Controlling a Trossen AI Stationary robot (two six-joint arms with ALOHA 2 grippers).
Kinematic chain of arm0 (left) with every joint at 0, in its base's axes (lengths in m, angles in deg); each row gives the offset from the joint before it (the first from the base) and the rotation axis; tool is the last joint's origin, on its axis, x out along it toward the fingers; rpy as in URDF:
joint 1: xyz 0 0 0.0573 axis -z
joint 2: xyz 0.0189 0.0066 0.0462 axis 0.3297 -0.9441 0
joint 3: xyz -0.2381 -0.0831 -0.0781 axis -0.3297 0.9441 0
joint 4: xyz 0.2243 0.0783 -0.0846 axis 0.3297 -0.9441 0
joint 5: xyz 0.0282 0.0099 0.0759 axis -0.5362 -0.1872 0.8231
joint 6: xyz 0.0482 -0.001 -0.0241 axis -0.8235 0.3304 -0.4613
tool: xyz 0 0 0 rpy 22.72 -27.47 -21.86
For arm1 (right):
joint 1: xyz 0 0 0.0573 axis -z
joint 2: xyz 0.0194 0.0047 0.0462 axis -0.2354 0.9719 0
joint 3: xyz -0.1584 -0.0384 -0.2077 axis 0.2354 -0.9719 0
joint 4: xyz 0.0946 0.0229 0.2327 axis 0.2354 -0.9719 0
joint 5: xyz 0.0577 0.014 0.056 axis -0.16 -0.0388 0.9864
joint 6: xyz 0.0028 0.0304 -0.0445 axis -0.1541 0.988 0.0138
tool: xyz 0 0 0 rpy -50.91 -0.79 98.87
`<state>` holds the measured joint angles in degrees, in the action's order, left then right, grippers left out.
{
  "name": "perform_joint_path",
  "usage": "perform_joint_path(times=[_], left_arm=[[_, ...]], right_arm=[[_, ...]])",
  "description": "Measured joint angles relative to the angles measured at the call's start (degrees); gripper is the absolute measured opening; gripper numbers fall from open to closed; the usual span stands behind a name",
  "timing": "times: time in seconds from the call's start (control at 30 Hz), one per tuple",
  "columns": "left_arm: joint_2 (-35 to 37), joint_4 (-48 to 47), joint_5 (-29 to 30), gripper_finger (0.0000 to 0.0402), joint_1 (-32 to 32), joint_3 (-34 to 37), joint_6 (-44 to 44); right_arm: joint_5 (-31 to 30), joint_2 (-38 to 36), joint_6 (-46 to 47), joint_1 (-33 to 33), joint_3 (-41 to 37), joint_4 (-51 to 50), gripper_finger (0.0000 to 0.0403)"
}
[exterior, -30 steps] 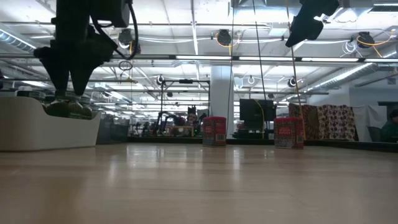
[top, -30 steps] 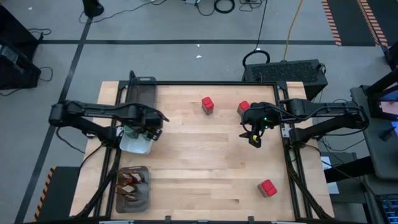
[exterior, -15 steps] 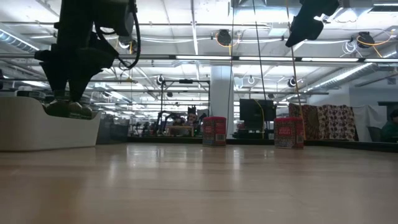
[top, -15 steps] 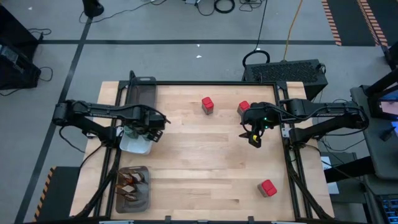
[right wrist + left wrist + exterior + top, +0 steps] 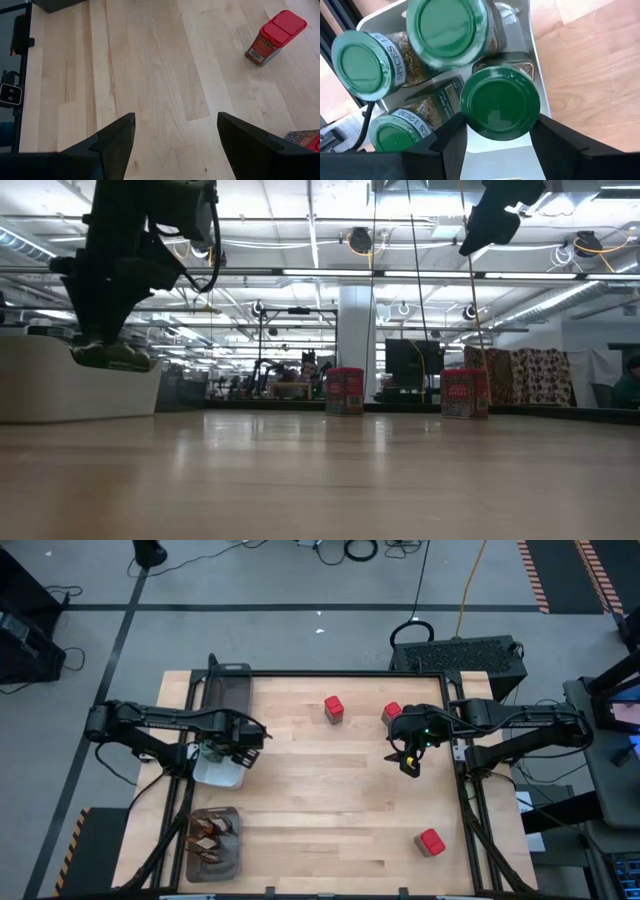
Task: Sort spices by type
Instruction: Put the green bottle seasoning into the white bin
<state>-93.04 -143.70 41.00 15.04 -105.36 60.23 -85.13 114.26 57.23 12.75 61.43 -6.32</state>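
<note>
Several round jars with green lids (image 5: 362, 65) stand and lie in the white dish (image 5: 218, 776) at the table's left edge. My left gripper (image 5: 232, 748) points down into the dish and is shut on one upright jar (image 5: 500, 102). Three red boxes stand on the wood: two at the far middle (image 5: 333, 708) (image 5: 391, 713) and one at the near right (image 5: 431, 842). My right gripper (image 5: 408, 762) hangs open above the table's right part, holding nothing. Brown-orange sachets (image 5: 210, 836) lie in a grey mesh tray. My left gripper has the upright jar between its two fingers (image 5: 451, 142), which come from above and point down. They reach past the rim of the green lid (image 5: 470, 117) on opposite sides of it. The lid hides the place of contact on the jar's body. The jar stands upright in the dish.
A dark, empty-looking tray (image 5: 226, 690) stands at the far left corner, behind the dish. The mesh tray (image 5: 232, 858) sits at the near left corner. A black frame (image 5: 350, 674) borders the table. Bare wood lies between the dish and the red boxes.
My left gripper's fingers have drawn closer together around the jar in the dish, and the hand has stayed over the dish. My right arm has kept still.
</note>
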Motion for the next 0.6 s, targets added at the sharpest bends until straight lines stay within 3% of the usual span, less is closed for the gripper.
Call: perform_joint_path(times=[0.6], left_arm=[[0.0,-1.4,2.2,0.0204,0.0,0.0,0.2]], right_arm=[[0.0,0.0,0.0,0.0,0.0,0.0,0.0265]])
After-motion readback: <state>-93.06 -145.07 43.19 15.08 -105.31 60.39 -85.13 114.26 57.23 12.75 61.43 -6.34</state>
